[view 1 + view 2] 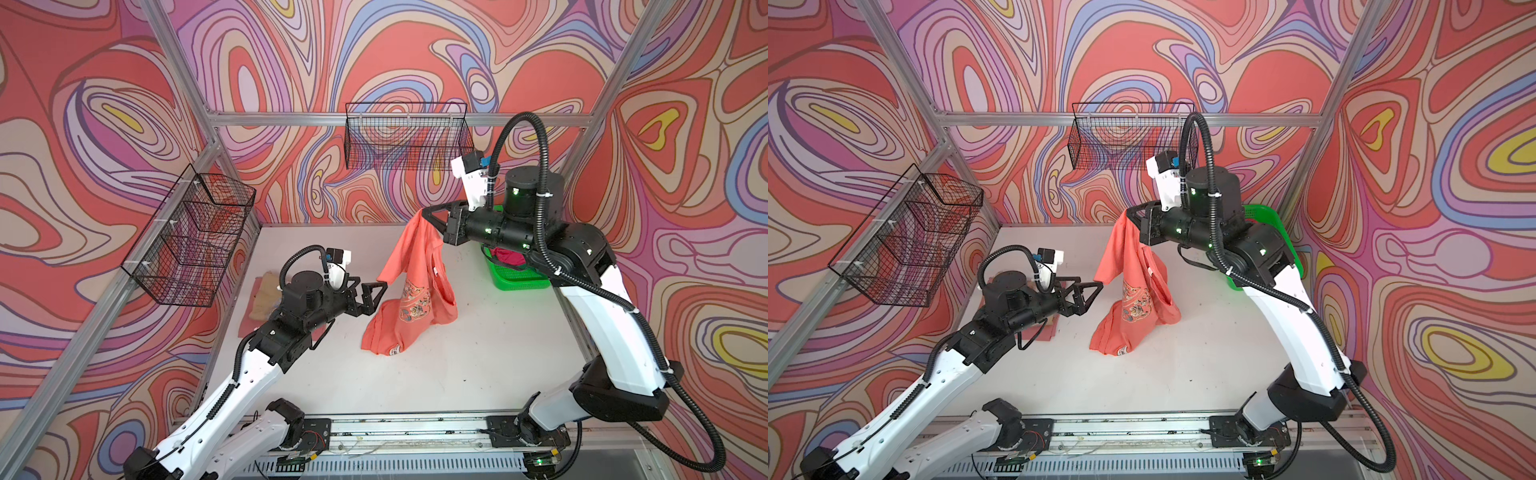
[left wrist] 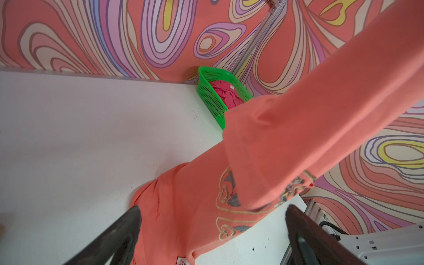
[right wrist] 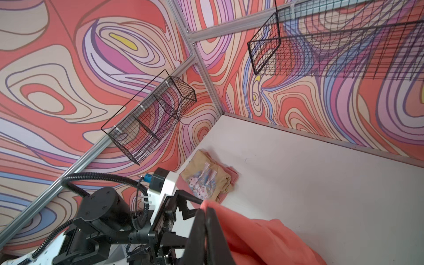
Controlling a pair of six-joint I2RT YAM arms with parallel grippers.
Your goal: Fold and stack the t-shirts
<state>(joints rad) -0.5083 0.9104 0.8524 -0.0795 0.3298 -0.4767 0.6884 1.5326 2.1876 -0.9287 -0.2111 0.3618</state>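
Swirling wallpaper [image 1: 124,104] all round: coral, lilac, blue and yellow loops cover the back wall and both side walls. Silver aluminium rails [image 1: 291,118] mark the corners and run across the back. A black wire basket [image 1: 409,137] hangs on that back rail, and a longer, partitioned wire basket [image 1: 191,237] hangs on the left wall. Below lies the white tabletop [image 1: 478,353], speckled with small dark marks. A green plastic basket [image 1: 515,280] sits in the far right corner. The light is bright and even, the shadows soft.

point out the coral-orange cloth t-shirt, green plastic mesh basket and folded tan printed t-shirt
coral-orange cloth t-shirt [image 1: 409,266]: in a top view, on the hanging body cloth
green plastic mesh basket [image 2: 211,98]: left wrist view, on the mesh side wall
folded tan printed t-shirt [image 3: 205,177]: right wrist view, on the printed front
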